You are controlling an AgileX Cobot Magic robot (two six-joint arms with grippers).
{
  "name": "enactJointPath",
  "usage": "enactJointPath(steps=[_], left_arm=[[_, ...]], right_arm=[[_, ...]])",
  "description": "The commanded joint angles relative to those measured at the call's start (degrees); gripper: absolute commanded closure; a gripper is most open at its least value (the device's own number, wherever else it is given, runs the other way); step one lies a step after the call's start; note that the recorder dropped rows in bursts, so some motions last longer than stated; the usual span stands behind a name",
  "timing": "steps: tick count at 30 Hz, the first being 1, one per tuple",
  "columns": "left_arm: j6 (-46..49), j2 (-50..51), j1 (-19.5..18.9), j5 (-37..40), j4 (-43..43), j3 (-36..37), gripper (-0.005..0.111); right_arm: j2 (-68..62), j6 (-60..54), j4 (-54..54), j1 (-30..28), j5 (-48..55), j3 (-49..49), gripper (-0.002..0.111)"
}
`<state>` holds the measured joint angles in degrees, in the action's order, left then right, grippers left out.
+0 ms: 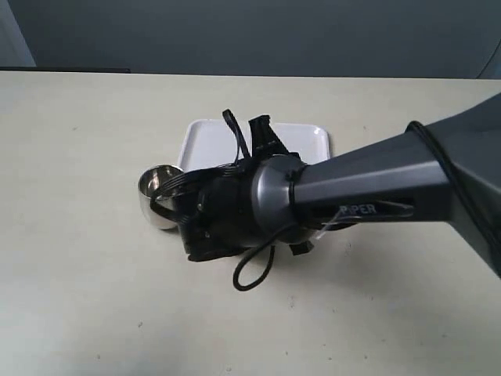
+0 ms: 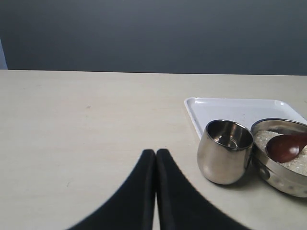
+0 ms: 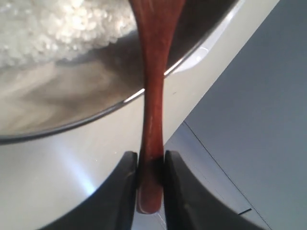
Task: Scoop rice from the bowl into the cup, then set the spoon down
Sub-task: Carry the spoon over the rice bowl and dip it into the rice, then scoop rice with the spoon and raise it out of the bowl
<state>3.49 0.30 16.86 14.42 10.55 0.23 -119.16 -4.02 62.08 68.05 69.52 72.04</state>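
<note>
Right tool (image 3: 150, 160) clamped on handle end of wooden spoon (image 3: 154, 86), head over rice (image 2: 269, 139) in bowl (image 2: 280, 180), steel cup (image 2: 224, 154) just left; left tool (image 2: 156, 154) closed, empty.

wooden spoon (image 2: 286, 147) head on rice (image 2: 301, 162) in bowl (image 2: 283, 178), steel cup (image 2: 224, 151) beside

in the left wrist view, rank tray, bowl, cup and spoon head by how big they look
1. tray
2. bowl and cup: visible parts look alike; the bowl is cut off by the frame edge, so unranked
3. spoon head
</note>
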Motion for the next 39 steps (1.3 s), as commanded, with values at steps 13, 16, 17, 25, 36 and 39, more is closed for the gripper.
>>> enactJointPath(steps=[13,16,17,25,36,39], left_arm=[[-0.4,-0.3,0.4,-0.9,-0.1,-0.2,0.106],[-0.4,-0.3,0.4,-0.9,-0.1,-0.2,0.106],[-0.4,-0.3,0.4,-0.9,-0.1,-0.2,0.106],[-0.4,-0.3,0.4,-0.9,-0.1,-0.2,0.106],[-0.4,-0.3,0.4,-0.9,-0.1,-0.2,0.106],[-0.4,-0.3,0.4,-0.9,-0.1,-0.2,0.106]], right_arm=[[1.9,-5.4,-3.5,0.5,-4.0,0.4,0.109],[1.8,-5.7,-4.7,0.5,-4.0,0.4,0.109],[1.8,-6.3,-5.3,0.5,-4.0,0.4,0.109],[2.0,-6.8,-9.4,-1.2,-4.5,0.4,0.109],[4.9,-9.0,-17.8,-4.5,-7.1,0.4,0.109],[5.6,-9.4,-18.9,-4.7,-7.9,0.4,0.109]])
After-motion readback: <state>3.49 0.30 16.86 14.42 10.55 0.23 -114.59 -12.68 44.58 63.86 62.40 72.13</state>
